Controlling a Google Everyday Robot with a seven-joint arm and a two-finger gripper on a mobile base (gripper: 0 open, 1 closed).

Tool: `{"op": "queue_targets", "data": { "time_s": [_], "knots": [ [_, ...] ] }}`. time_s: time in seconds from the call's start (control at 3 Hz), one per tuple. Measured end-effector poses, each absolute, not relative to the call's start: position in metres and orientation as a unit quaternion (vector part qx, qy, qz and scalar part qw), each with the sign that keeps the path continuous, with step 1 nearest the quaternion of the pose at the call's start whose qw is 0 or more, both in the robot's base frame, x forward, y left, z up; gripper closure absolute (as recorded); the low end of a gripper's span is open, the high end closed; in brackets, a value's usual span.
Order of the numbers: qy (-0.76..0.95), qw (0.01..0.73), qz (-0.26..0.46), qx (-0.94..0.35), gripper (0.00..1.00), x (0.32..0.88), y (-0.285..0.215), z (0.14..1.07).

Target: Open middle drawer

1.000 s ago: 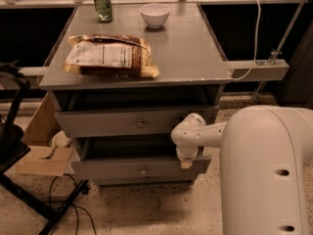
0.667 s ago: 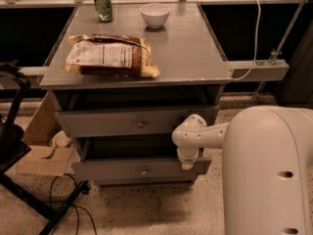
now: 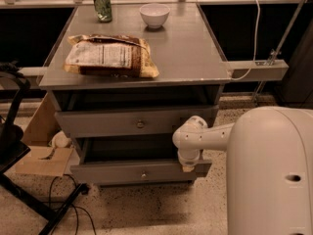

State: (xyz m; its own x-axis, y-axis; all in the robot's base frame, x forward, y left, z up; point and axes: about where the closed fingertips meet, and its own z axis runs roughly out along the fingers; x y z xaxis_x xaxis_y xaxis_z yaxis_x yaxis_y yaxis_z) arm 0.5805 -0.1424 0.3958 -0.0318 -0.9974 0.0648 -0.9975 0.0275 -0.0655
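The middle drawer [image 3: 112, 173] is the lower of the two gray fronts that show, with a tiny round knob [image 3: 143, 175] at its centre. It stands pulled out a little, with a dark gap above its front. My gripper [image 3: 188, 166] hangs down from the white wrist [image 3: 190, 136] at the right end of this drawer's front, at its top edge. The wrist hides how the gripper meets the drawer.
Above is a taller gray drawer front [image 3: 98, 123] with a bigger knob [image 3: 140, 124]. On the tabletop [image 3: 186, 58] lie a snack bag [image 3: 110, 57], a white bowl [image 3: 154, 14] and a green can [image 3: 102, 5]. A cardboard box [image 3: 41, 153] and black stand legs [image 3: 29, 199] are at the left. My white arm [image 3: 274, 180] fills the lower right.
The gripper and the middle drawer's front have shifted very slightly toward the camera. My white arm has also shifted slightly to the right. Everything else is unchanged.
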Motion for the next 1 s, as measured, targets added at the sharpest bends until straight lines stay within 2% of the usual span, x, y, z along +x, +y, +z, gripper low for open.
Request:
{"op": "queue_targets", "data": {
  "time_s": [1.0],
  "knots": [
    [-0.723, 0.013, 0.034, 0.69, 1.0, 0.557, -0.152, 0.397]
  ]
}}
